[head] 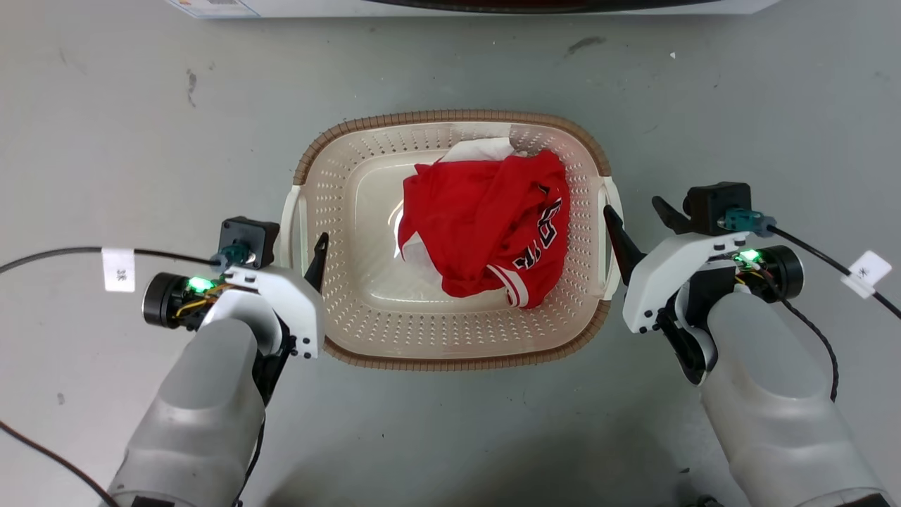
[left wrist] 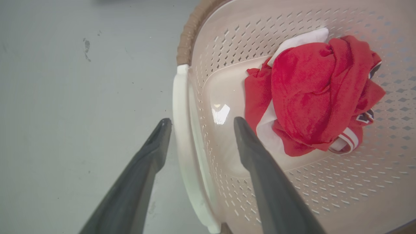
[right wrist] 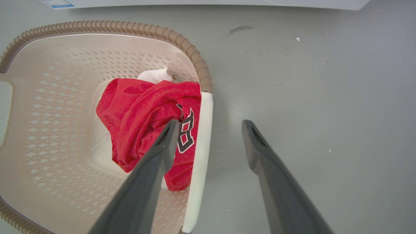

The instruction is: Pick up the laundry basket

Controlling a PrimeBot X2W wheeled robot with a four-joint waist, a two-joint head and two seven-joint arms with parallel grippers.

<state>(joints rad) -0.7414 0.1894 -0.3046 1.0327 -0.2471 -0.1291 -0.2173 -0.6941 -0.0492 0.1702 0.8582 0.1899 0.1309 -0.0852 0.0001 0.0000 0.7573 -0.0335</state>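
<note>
The laundry basket (head: 450,116) sits on the grey floor between my arms, a cream perforated tub with a brown woven-look rim. A crumpled red jersey (head: 486,225) over white cloth lies inside it. My left gripper (head: 301,243) is open, its two fingers straddling the white left handle (left wrist: 182,130), one finger inside the tub and one outside. My right gripper (head: 632,208) is open too, astride the white right handle (right wrist: 203,136), with its inner finger over the jersey (right wrist: 139,110). Neither pair of fingers is closed on a handle.
The white base of a washing machine (head: 493,7) runs along the far edge of the floor, beyond the basket. Black cables with white tags trail from both wrists, at the left (head: 118,269) and right (head: 867,273). Bare grey floor surrounds the basket.
</note>
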